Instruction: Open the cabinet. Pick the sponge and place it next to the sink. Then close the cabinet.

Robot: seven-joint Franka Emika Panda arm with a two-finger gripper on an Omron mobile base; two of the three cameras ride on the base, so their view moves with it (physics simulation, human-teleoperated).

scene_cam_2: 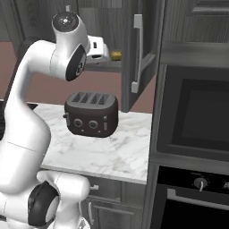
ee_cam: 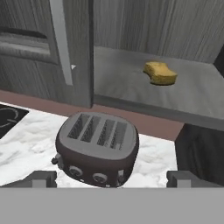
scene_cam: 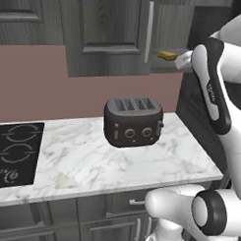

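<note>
Sponge (ee_cam: 160,73) lies unlabelled in open cabinet (ee_cam: 144,26); arm lettering unreadable.

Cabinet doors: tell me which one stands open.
The cabinet door with the long silver bar handle, above the toaster, is swung open, exposing the sponge; its neighbours sit closed.

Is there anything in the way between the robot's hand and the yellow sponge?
No. In the hand view, only bare grey shelf lies between the open gripper and the sponge. The toaster sits lower, on the counter.
</note>
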